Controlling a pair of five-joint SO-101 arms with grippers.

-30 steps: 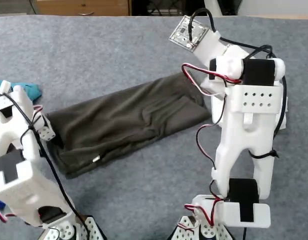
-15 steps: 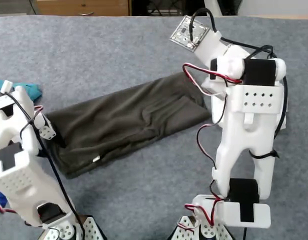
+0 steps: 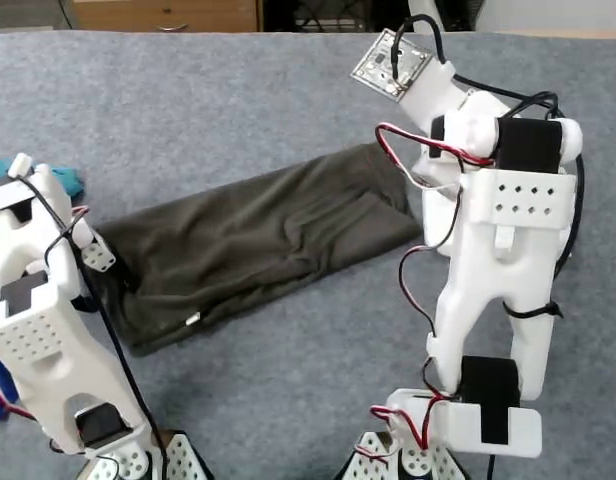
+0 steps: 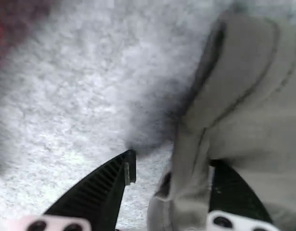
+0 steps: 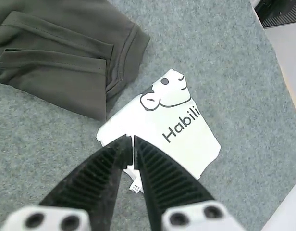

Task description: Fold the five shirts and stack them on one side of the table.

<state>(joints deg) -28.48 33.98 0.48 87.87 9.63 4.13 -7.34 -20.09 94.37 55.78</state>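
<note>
- The dark shirt [image 3: 258, 240] lies in the middle of the gray desk [image 3: 238, 110]. It is folded into a long strip that slants across the desk.
- The left arm [image 3: 38, 330] stands at the left end of the dark shirt.
- The left gripper [image 4: 174, 161] is wide open and low over the desk. The folded edge of the dark shirt sits between its two fingers. One black finger [image 4: 112, 185] is on the bare desk, and the other finger [image 4: 232, 190] is tucked behind the cloth. It is not squeezing the shirt.
- The right arm [image 3: 498, 260] stands at the right end of the dark shirt.
- The right gripper [image 5: 132, 139] is fully closed, and it holds nothing. It hangs over the edge of a folded white shirt [image 5: 177, 130] with a little drawing on it.
- The white shirt lies just beside the end of the dark shirt.
- A bit of teal cloth [image 3: 66, 182] peeks out near the left arm, by the desk's left edge.
</note>
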